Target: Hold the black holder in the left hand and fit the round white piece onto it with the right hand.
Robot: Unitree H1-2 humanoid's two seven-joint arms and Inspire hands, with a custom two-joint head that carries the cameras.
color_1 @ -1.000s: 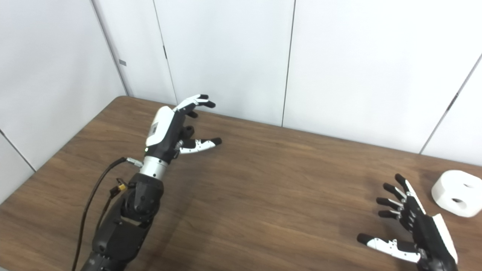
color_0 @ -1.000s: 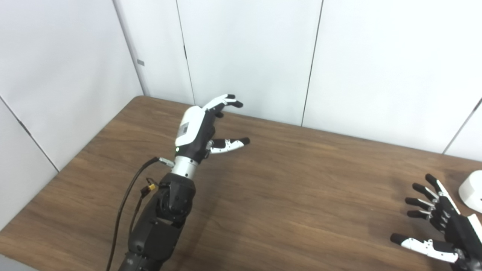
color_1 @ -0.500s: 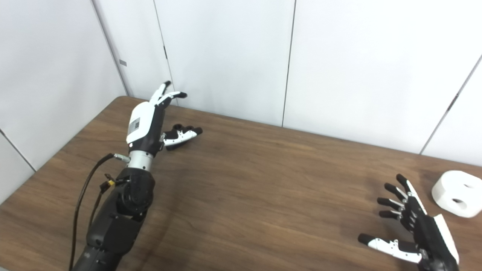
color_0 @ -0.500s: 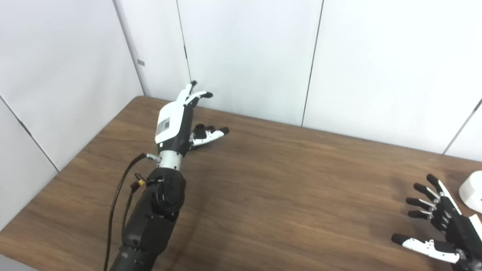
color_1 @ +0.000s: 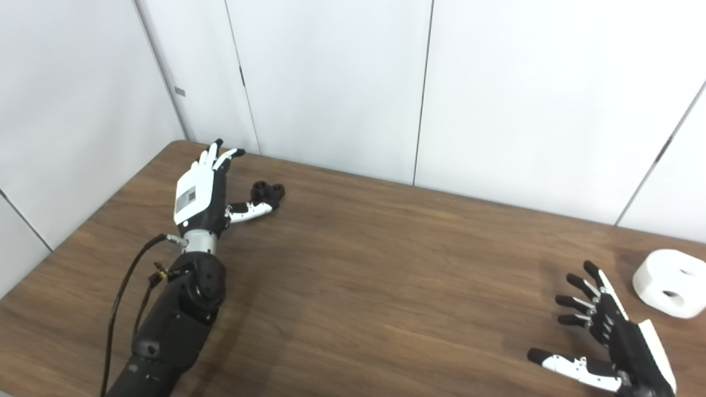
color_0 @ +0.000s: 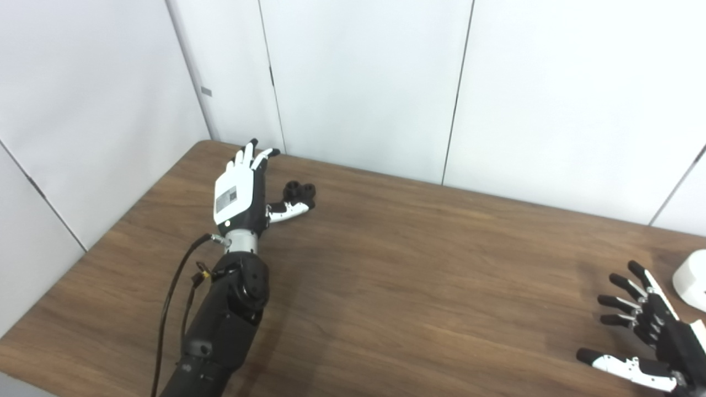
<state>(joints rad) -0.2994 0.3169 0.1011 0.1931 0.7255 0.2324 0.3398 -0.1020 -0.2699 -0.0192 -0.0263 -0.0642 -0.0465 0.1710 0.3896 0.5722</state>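
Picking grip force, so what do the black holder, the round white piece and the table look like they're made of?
Black holder: matte black, probably plastic; too small to be sure.
Round white piece: matte white, smooth rounded edges, likely plastic.
Table: brown wood grain, faint sheen, possibly laminate.

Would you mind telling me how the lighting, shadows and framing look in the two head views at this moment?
Left eye view: even, soft light, no glare; the round white piece is cut off by the right edge. Right eye view: the whole piece shows, with a faint shadow on the table beside it; the black holder by the left hand stays sharp; the right hand is partly cropped.
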